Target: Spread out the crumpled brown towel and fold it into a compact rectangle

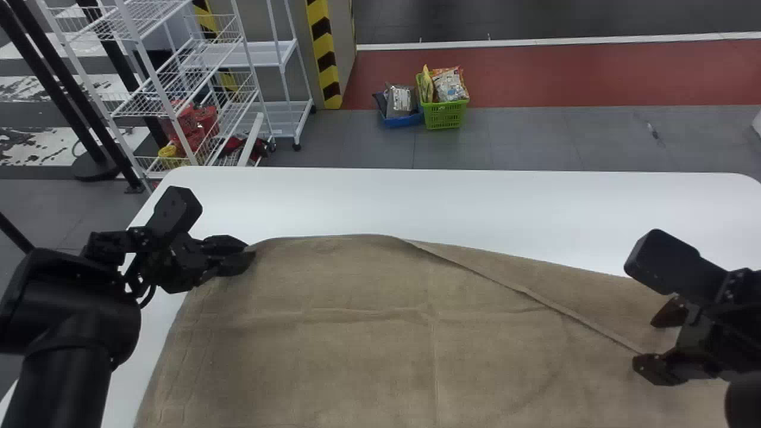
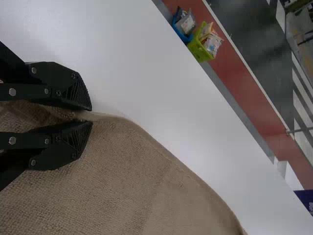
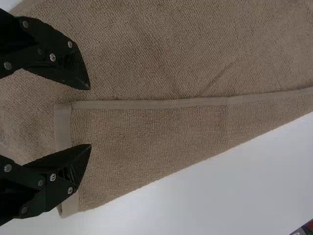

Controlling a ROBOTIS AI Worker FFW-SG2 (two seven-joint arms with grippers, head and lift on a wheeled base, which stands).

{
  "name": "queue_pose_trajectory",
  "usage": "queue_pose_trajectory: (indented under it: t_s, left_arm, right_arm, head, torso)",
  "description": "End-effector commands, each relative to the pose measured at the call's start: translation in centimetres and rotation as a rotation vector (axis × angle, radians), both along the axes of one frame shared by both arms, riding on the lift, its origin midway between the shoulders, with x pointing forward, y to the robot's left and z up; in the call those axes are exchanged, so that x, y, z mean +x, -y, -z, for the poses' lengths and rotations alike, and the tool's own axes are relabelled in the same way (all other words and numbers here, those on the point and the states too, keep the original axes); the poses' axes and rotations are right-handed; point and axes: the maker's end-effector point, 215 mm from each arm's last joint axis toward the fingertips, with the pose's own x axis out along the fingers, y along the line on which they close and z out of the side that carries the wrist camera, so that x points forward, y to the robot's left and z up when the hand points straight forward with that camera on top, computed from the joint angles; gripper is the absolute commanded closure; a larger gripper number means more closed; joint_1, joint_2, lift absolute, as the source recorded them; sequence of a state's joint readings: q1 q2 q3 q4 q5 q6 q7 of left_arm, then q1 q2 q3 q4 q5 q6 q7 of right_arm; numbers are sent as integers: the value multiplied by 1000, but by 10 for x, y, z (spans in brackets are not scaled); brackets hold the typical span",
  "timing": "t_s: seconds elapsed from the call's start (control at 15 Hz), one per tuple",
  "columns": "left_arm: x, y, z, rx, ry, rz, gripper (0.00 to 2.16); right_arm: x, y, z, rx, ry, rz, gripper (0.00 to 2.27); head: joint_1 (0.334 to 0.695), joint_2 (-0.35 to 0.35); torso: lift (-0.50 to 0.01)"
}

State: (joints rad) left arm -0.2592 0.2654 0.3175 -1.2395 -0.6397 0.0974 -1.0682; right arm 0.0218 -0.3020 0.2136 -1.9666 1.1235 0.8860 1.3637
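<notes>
The brown towel [image 1: 368, 333] lies spread over the table, with its far right part folded over in a long slanting flap. At the towel's far left corner is my left gripper [image 1: 247, 257]; in the left wrist view the left gripper [image 2: 88, 116] has its fingers closed on a pinch of the brown towel [image 2: 132, 171]. Over the right end of the flap my right gripper [image 1: 660, 342] stands open. The right wrist view has the right gripper [image 3: 90, 117] with its fingers wide apart above the flap's hemmed corner on the brown towel [image 3: 156, 142].
The white table [image 1: 357, 202] extends beyond the towel's far edge. Past it on the floor stand a green basket [image 1: 445, 114] and a blue basket [image 1: 403, 120] with packages. A white wire rack [image 1: 178, 77] stands behind the table's far left corner.
</notes>
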Motion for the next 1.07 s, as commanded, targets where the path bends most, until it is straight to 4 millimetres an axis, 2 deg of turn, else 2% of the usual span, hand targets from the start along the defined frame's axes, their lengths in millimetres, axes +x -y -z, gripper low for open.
queue_pose_trajectory:
  t_s: [0.0,0.33,0.8,0.93,1.0]
  left_arm:
    - [-1,0,1,0,-1,0,923]
    - [-2,-2,1,4,2,7,923]
    - [-3,-3,2,6,3,8,923]
    - [-4,-3,3,4,2,8,923]
    - [-4,-3,3,6,2,8,923]
  right_arm:
    - [1,2,3,-5,-10,4,566]
    - [5,11,7,-15,-21,30,593]
    - [12,16,1,53,-22,118,768]
    - [12,13,1,62,-24,119,937]
    - [13,12,0,83,-23,124,940]
  head:
    - [695,129]
    - [695,124]
    - [695,113]
    - [695,113]
    - [695,114]
  torso:
    - [-127]
    - [-127]
    - [-127]
    - [-127]
    - [-127]
